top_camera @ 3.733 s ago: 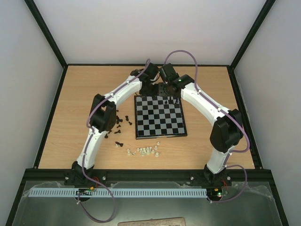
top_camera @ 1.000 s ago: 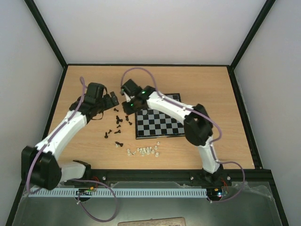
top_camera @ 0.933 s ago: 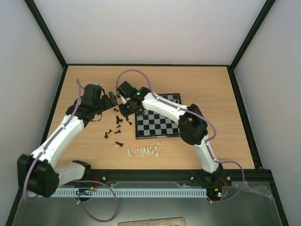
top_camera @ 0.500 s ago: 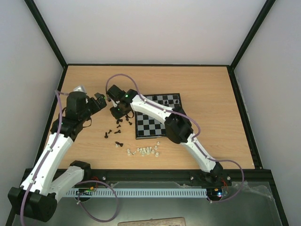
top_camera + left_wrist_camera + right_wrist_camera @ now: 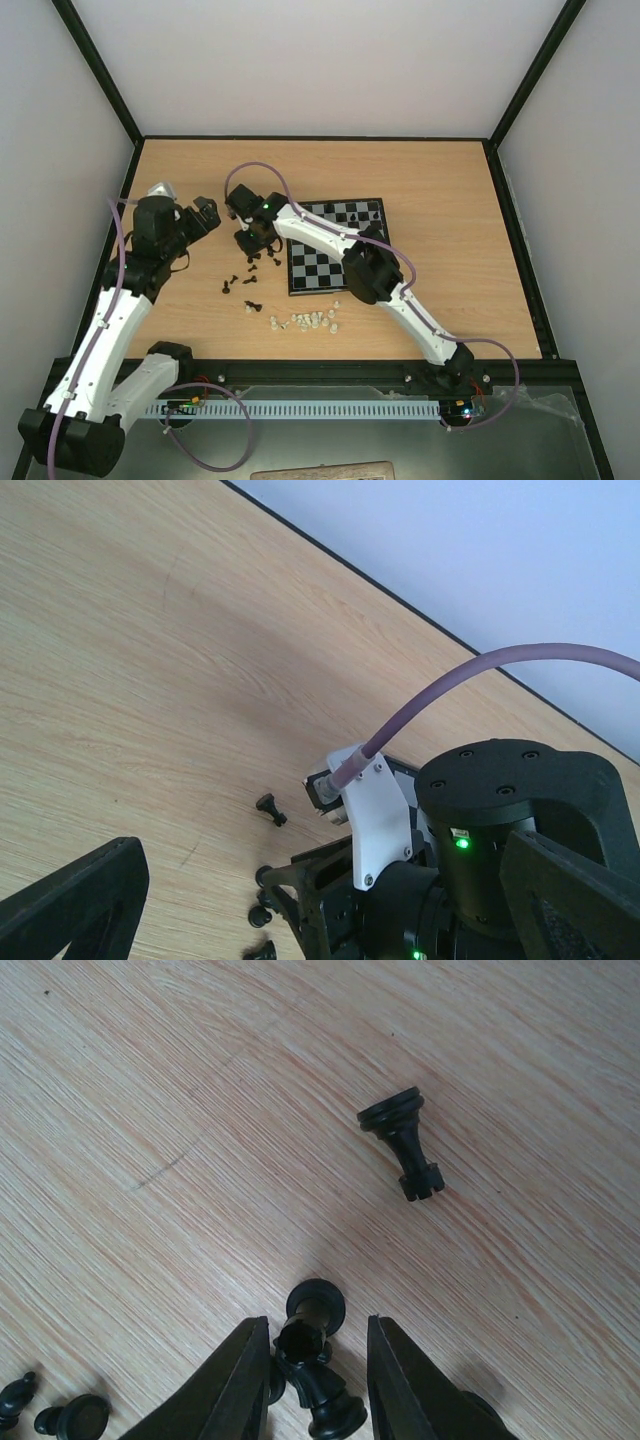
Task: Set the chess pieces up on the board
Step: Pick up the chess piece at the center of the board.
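Black chess pieces [image 5: 252,262] lie loose on the worktop left of the board [image 5: 340,291], and the right tool [image 5: 318,1360] has come over from the board to one lying piece [image 5: 305,1340], its fingers a little apart around it and seemingly not yet clamped, so the next pick-up begins, while the left tool [image 5: 205,215] has drawn aside, wide apart and empty.
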Robot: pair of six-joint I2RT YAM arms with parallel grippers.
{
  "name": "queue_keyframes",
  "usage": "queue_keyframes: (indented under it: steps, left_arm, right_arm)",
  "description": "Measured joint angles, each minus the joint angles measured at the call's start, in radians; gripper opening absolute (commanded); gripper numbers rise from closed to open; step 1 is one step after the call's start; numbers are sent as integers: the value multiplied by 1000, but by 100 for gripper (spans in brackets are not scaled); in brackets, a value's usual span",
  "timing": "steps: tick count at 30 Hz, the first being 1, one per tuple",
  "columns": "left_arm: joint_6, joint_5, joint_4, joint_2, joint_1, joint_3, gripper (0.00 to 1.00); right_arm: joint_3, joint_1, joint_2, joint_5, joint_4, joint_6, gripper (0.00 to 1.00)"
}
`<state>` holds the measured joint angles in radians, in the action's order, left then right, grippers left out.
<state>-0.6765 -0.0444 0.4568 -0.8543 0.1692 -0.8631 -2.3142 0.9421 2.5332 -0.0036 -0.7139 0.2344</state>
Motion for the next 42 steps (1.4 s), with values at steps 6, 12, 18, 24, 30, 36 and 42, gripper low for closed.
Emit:
queue_keyframes:
  steps: [6, 12, 18, 24, 30, 36, 42]
  left_arm:
    - [4, 11, -2, -18, -8, 0, 99]
    - [14, 22, -3, -28, -19, 0, 99]
    - [19, 31, -11, -42, -24, 0, 99]
    - [23, 41, -24, -54, -25, 0, 99]
    - [23, 45, -25, -58, -28, 0, 100]
    - [23, 46, -27, -60, -29, 0, 99]
    - [23, 53, -42, -75, -29, 0, 99]
  right_arm:
    - [-19, 0, 21, 1, 1, -4, 24]
    - [-34, 0, 38, 1, 1, -7, 18]
    - [-36, -2, 38, 1, 1, -10, 10]
    - [-39, -7, 38, 1, 2, -10, 7]
    - [-39, -19, 30, 0, 1, -10, 5]
    - [-36, -69, -47, -10, 0, -5, 5]
    - [-31, -134, -148, -2, -7, -6, 5]
